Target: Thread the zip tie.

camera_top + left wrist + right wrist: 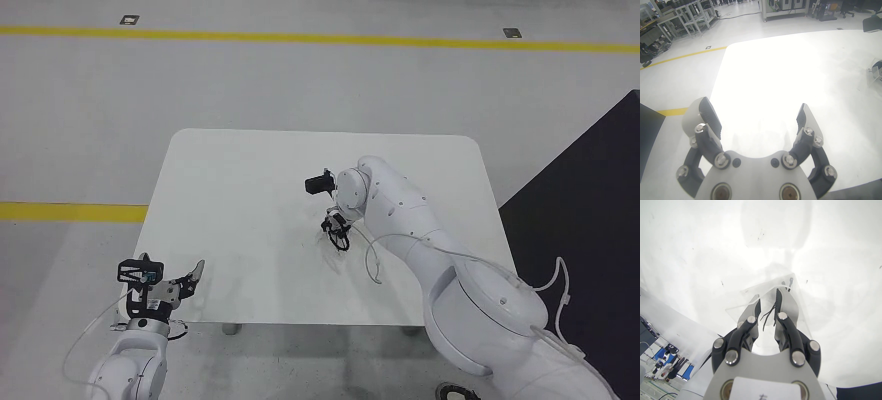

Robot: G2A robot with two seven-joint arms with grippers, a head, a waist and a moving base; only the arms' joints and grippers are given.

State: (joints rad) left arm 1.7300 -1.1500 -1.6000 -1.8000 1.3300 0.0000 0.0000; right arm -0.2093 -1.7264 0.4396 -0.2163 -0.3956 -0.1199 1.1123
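Table: white, smooth, rounded corners. Left gripper: ribbed black pads spread wide, empty, over the near edge. Right gripper: mid-table, part open, fingers apart around the zip tie, a thin black strap, beside a clear plastic sheet.

Zip tie: thin black strands, partly hidden behind the right gripper. From above it is a dark tangle just three o'clock of the worktop's centre, too small to read. A clear-plastic shape is cut off by the frame's edge.
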